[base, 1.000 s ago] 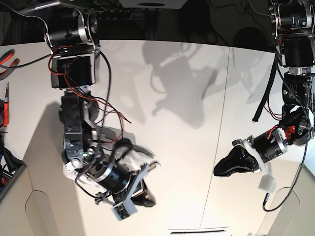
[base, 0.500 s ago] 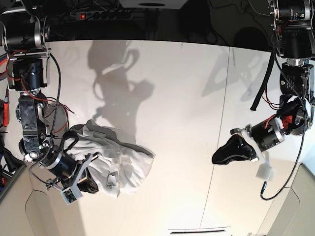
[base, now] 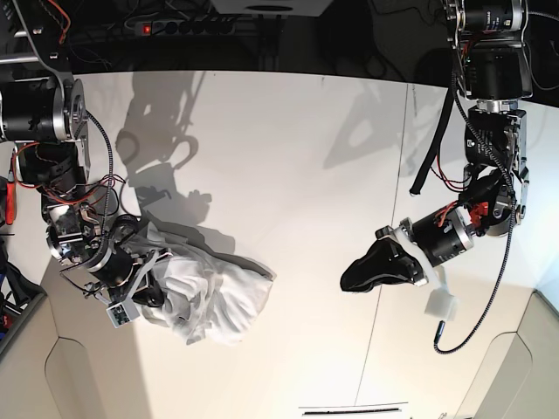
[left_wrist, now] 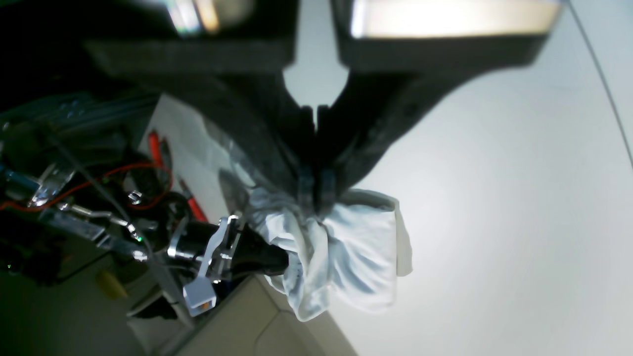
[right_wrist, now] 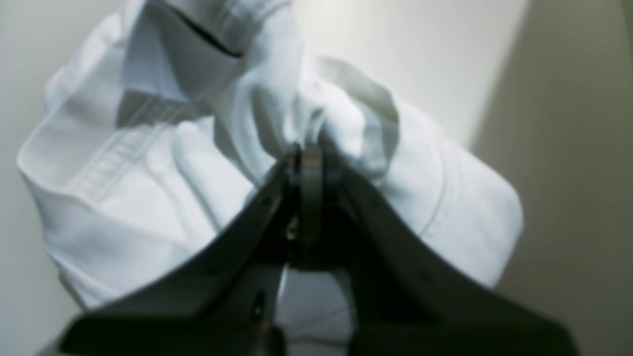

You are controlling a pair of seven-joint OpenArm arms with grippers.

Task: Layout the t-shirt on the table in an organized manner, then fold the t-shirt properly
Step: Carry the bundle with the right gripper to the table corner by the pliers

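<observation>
the t-shirt is a white, crumpled heap on the worktop. it lies near the front left corner in the base view, close to where the worktop's edge curves in. it is bunched up and full of folds, not spread flat.

the right claw is at the left end of the heap. its two dark jaws are pressed together, empty, against the white cloth. in the right wrist view the right claw has the cloth right at its tips, and the t-shirt puffs out on both sides of it, with a stitched hem showing on the left.

the left claw is well apart from the t-shirt, over a bare part of the worktop near the thin dark seam line. its black jaws are closed tight and there is nothing between them. in the left wrist view the left claw looks across the worktop at the t-shirt far off. the right claw shows there too, with its tip stuck into the cloth.

some red wires hang on the right arm.
</observation>
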